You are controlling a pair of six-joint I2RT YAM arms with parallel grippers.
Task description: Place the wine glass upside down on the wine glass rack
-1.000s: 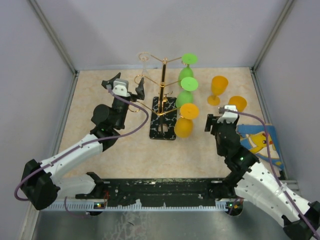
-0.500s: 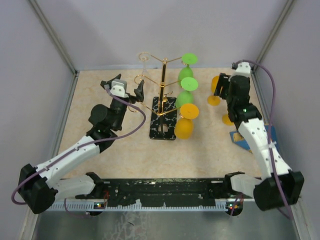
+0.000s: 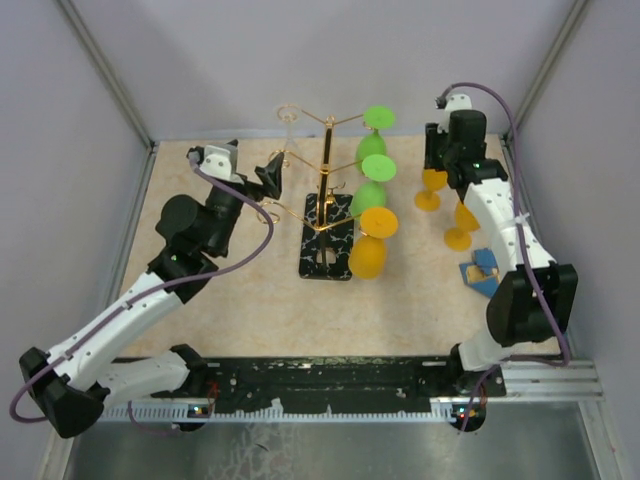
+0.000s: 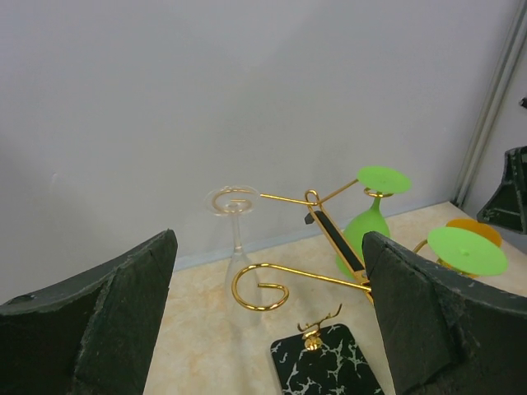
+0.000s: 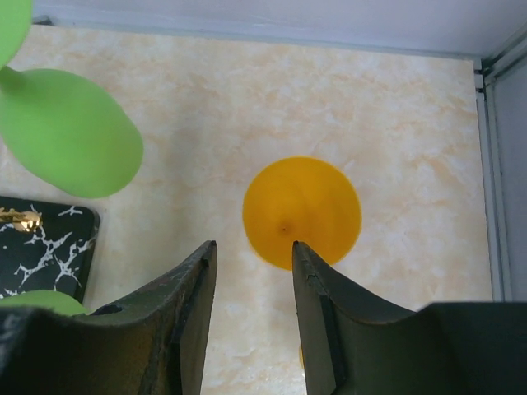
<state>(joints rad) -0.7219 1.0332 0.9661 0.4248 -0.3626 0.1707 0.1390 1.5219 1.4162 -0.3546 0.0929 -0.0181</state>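
Right wrist: my right end effector (image 5: 252, 257) spread, empty, orange wine glass (image 5: 301, 211) mid-frame below.
Left end effector (image 4: 268, 247) spread wide, empty, facing wine glass rack (image 4: 325, 369).

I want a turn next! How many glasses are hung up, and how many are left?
Four hang upside down on the wine glass rack: one clear glass, two green glasses, one hung orange glass. The open right gripper hovers over a standing orange glass, with nothing gripped yet. A second orange glass waits beside it. The left gripper is open and empty.
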